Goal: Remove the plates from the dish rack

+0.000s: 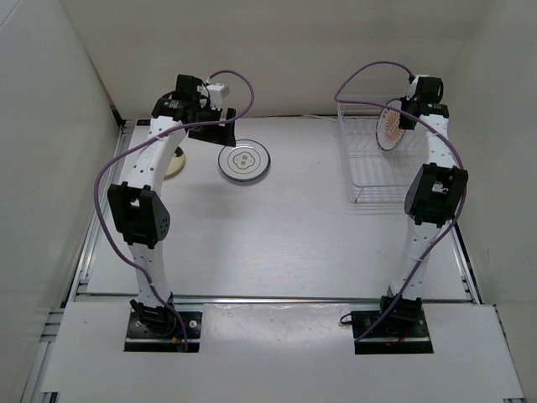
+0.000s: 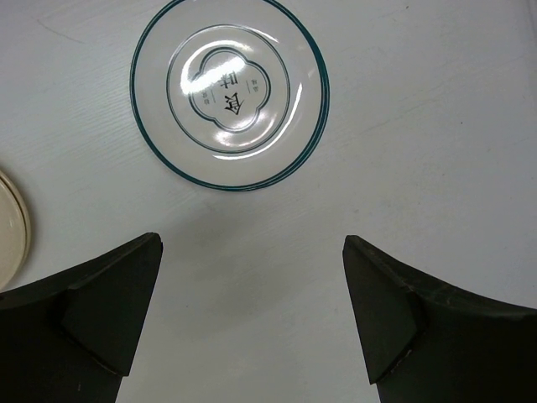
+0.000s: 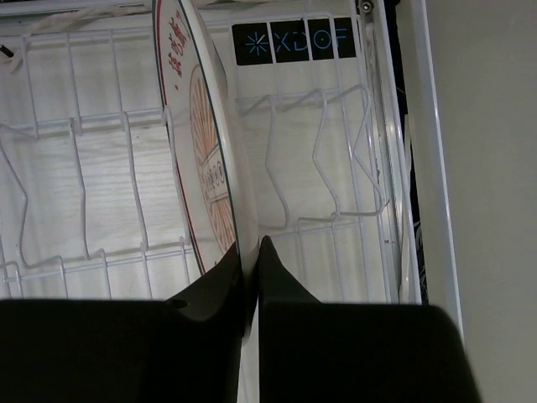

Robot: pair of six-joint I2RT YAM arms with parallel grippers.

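The white plate with dark rings (image 1: 245, 160) lies flat on the table, also in the left wrist view (image 2: 229, 92). The small tan plate (image 1: 175, 164) lies left of it, partly hidden by my left arm; its edge shows in the left wrist view (image 2: 12, 231). My left gripper (image 1: 220, 128) (image 2: 252, 315) is open and empty above the table, on the near side of the ringed plate. The orange sunburst plate (image 1: 390, 125) (image 3: 201, 143) stands on edge over the white wire dish rack (image 1: 374, 168) (image 3: 327, 168). My right gripper (image 1: 406, 117) (image 3: 250, 256) is shut on its rim.
White walls enclose the table on the left, back and right. The rack stands at the back right, close to the right wall. A metal rail runs along the table's near edge, with both arm bases bolted in front of it.
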